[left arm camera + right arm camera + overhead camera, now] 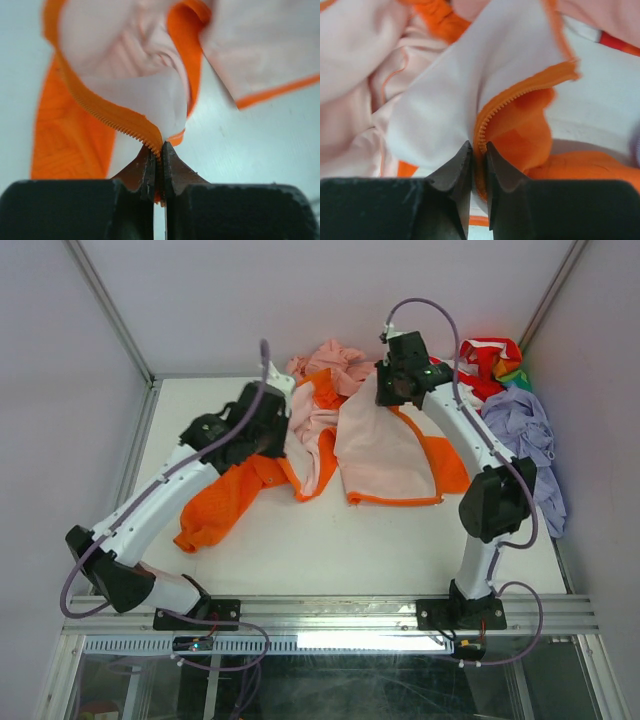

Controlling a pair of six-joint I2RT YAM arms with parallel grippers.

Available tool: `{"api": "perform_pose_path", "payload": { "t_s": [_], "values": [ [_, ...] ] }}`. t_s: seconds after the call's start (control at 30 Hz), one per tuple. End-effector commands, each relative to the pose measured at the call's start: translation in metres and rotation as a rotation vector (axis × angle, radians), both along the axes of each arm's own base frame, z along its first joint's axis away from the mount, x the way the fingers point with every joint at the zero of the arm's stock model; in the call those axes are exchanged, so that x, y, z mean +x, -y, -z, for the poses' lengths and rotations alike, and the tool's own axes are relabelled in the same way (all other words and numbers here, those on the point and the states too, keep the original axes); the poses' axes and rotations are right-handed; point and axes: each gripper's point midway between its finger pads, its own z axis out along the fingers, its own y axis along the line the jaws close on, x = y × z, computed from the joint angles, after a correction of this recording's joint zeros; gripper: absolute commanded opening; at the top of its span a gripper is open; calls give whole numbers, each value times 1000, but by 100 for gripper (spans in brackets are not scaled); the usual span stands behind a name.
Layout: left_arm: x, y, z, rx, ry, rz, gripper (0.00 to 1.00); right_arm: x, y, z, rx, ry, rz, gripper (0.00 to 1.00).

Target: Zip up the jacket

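The jacket [385, 455] lies opened out, pale lining upward, on the rear half of the desk [400, 550]. One orange sleeve trails toward the desk's left front. The left tool [159, 150] is closed on the jacket's toothed zipper edge. The right tool [479, 150] is opening on the opposite zipper edge, with orange fabric filling the narrow gap between its jaws.

No text, label, brand or number can be read on the jacket [220, 502] or anywhere else.
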Motion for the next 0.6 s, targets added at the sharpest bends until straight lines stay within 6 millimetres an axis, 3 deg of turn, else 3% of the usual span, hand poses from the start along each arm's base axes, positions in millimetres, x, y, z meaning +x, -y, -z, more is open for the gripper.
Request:
{"api": "perform_pose_path", "payload": {
  "t_s": [0.0,0.1,0.17,0.27,0.37,0.57],
  "values": [
    [-45,87,30,-211,-86,212,5,-3,-76,-25,164,33,-193,26],
    [-82,144,51,-306,-181,412,15,-17,-88,-20,217,-12,-254,41],
    [-102,164,55,-366,-226,516,26,-27,-80,-16,205,-26,-268,48],
    [-113,168,60,-388,-246,580,44,-51,-55,-16,207,-39,-260,57],
    [-126,167,52,-393,-227,677,62,-75,-28,-15,255,-49,-242,63],
    [-128,178,55,-425,-264,740,74,-106,31,18,197,-74,-98,71]
  ]
}}
